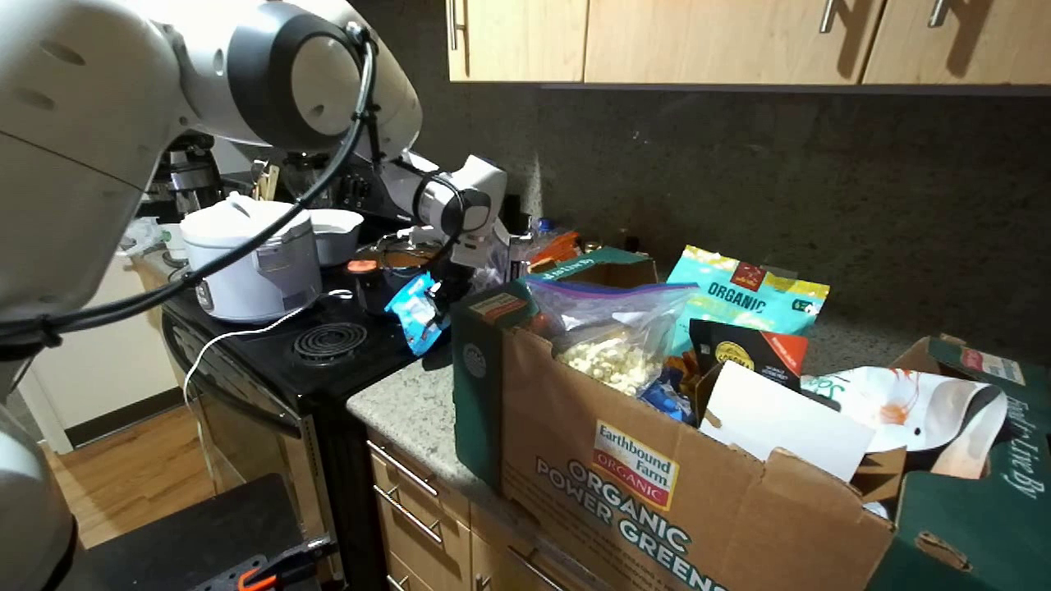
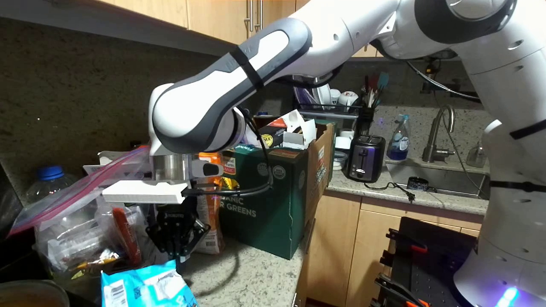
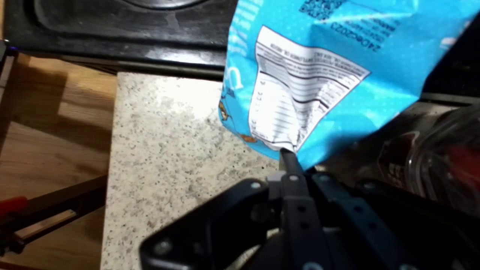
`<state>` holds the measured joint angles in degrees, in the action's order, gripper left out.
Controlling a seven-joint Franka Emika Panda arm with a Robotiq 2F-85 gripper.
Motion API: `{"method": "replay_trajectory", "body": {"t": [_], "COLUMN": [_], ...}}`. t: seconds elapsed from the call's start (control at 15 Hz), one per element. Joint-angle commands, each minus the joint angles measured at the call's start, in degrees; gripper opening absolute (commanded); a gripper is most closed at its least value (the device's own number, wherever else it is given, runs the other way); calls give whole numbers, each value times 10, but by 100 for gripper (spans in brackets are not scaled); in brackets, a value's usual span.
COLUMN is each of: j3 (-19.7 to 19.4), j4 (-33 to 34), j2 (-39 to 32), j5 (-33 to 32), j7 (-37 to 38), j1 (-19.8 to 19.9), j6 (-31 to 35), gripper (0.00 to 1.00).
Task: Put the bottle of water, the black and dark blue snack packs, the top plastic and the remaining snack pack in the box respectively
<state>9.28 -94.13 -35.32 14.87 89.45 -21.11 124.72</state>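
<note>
Wrist view: the black two-fingered gripper (image 3: pixel 298 161) is closed on one edge of a bright blue, glossy film snack pack (image 3: pixel 318 75). The pack extends ahead of the fingertips, over the seam between the black stove (image 3: pixel 123 41) and the pale speckled stone countertop (image 3: pixel 161 161). Whether it rests there or hangs free cannot be determined.

In an exterior view, the large brown-and-green cardboard box (image 1: pixel 575 419) stands near the gripper, on the side away from the stove. Contents noted: a clear zip-top bag of pale popcorn-like pieces (image 1: pixel 616 353), a black pack with a red corner (image 1: pixel 747 349) and a dark blue glossy packet (image 1: pixel 669 400).

In an exterior view, the gripper points down with the blue pack at its tips. An upright orange pack (image 2: pixel 209 221) stands just beside it, toward the box. On the opposite side lie a clear plastic bag with a red zip (image 2: pixel 81 238) and a clear bottle with a blue cap (image 2: pixel 49 185); whether this is the task's bottle cannot be told.

Assessment: the step in hand appears to be setting the blue snack pack aside on the stove. The next move calls for a short traverse over the stove and a release on the dark pot there. The edge grip may let the pack swing.
</note>
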Motion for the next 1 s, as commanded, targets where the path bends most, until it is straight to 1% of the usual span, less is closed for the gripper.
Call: {"method": "replay_trajectory", "body": {"t": [0.0,0.2,0.4,0.67,0.93], "j3": [3,3,5,7,12], "j4": [-23,-32,-43,-85,-137], "j2": [69,113,154,215,285], "j5": [-17,-36,-56,-76,-102], "j7": [16,25,45,77,132], "j1": [-15,-26,-29,-26,-19], "j6": [-60,-94,-112,-107,-109], "gripper": [0,0,0,0,0]}}
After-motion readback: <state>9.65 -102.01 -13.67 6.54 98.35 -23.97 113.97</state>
